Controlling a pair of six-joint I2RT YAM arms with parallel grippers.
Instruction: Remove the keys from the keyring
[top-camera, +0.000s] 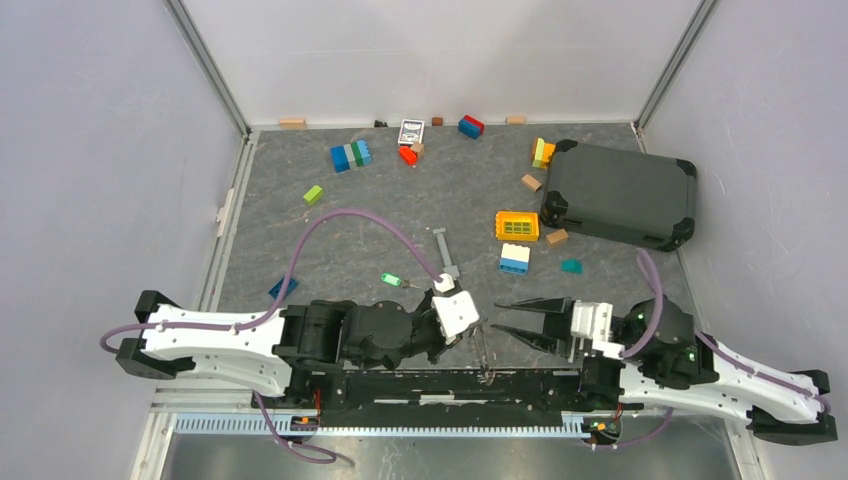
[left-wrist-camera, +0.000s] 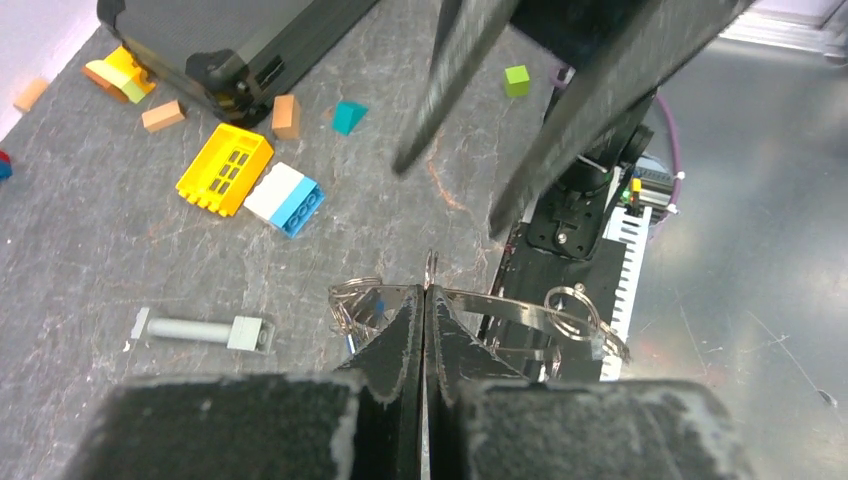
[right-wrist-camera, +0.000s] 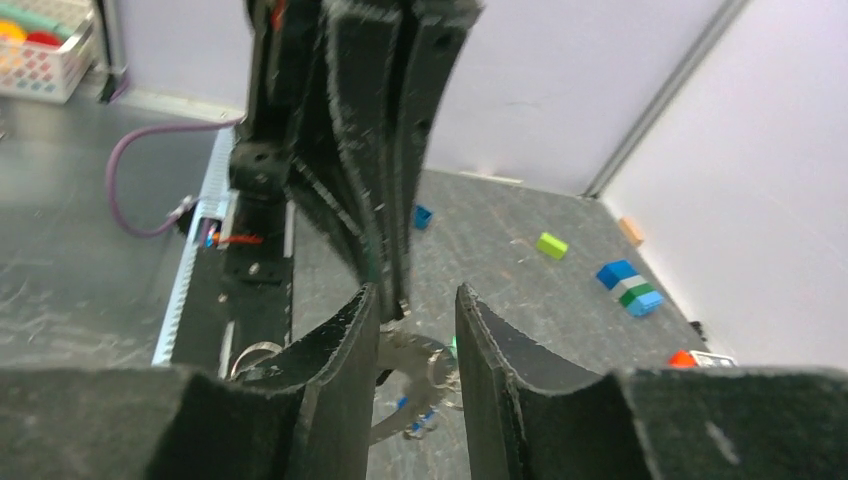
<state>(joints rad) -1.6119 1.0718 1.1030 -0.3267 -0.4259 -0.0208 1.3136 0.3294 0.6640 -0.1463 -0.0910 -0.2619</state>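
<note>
Thin silver wire keyring: seen edge-on at lower centre of the left wrist view, pinched between the fully closed jaws of the left gripper. It is held off the grey table, near bottom centre of the top view. Small silver metal keys and smaller loops fan out on either side of the pinch. One green-headed key lies apart on the table, left of centre in the top view; judged already removed.

Right gripper: jaws partly open, holding nothing. In its own view the curved band of the keyring shows in the gap between its fingers, just beneath the left gripper's tips. Contact cannot be confirmed.

Step in hand, by judgement: the left arm presents the bunch and the right arm lines up on the next key. The next move calls for closing on one key only, then working it round the wire coil to the split end without dragging the ring out of the pinch.
</note>
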